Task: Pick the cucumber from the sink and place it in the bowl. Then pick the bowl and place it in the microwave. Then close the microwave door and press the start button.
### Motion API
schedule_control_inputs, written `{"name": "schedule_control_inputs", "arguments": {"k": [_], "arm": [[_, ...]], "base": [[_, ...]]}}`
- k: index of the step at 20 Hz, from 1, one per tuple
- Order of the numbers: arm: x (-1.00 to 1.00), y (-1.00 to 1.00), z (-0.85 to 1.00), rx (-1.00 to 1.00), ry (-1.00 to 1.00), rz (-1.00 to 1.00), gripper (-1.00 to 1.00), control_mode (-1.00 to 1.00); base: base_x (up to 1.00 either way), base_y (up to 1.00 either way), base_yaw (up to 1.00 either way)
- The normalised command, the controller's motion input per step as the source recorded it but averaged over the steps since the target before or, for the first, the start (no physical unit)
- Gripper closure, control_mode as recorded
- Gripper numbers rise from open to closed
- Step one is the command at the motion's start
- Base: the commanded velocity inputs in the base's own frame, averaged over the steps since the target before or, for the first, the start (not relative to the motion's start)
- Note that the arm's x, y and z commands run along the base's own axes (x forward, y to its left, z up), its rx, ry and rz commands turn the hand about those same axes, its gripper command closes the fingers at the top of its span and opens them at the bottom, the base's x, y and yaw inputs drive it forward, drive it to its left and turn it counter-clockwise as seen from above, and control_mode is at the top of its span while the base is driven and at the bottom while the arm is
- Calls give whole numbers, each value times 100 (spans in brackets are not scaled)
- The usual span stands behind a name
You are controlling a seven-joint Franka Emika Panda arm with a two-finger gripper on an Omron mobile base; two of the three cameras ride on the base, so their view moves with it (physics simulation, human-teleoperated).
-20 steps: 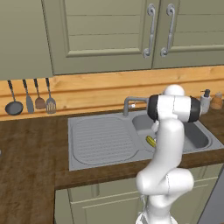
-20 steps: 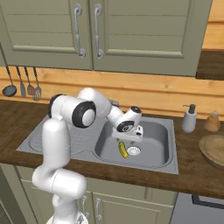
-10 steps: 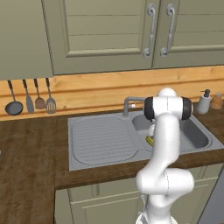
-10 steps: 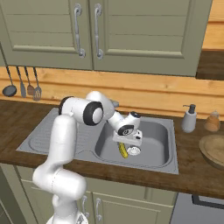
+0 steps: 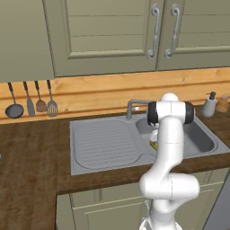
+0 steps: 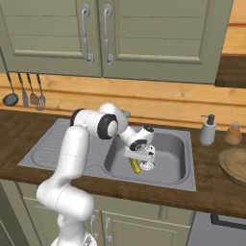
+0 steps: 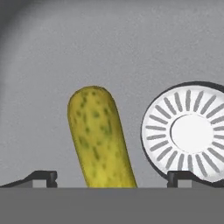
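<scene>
Cucumber (image 7: 101,138) lies flat on the floor of the sink (image 6: 169,144), just beside the round drain (image 7: 190,131), and it sits between the two fingertips (image 7: 42,177) in the hand view. Jaws are spread wide, one tip on each side of it, nothing gripped yet. The gripper (image 6: 141,161) is down inside the basin, pointing at the floor, which reads as lining up for a pinch across the cucumber's width; you likely only need a little more descent before closing. Watch the drain side: that fingertip sits over the drain's edge, so it could catch there. From the left base view the arm hides most of the cucumber and just a yellow sliver shows (image 5: 154,144). The bowl (image 6: 235,166) sits on the counter well to the right of the sink, cut off at the picture's edge, so it's a long carry once you have the grip. Count: one cucumber, one bowl, one drain, one tap (image 5: 135,105), one soap bottle (image 6: 207,130) with a small brownish bottle (image 6: 233,134) next to it, four utensils (image 5: 30,101) hanging on the wall, four cabinet handles (image 6: 96,33).
</scene>
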Motion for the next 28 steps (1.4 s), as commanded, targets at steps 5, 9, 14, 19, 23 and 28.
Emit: {"name": "schedule_control_inputs", "arguments": {"k": [5,9,14,19,23,28], "arm": [[0,17,-27,0,0,0,-100,-100],[0,15,-35,0,0,0,-100,-100],[0,23,-47,0,3,0,100,-100],[-23,8,-2,0,-4,1,100,-100],[-54,0,74,0,-20,0,100,-100],[-80,1,100,0,-30,-3,100,-100]], "base": [[0,0,0],[0,0,0],[0,0,0],[0,0,0],[0,0,0],[0,0,0]]}}
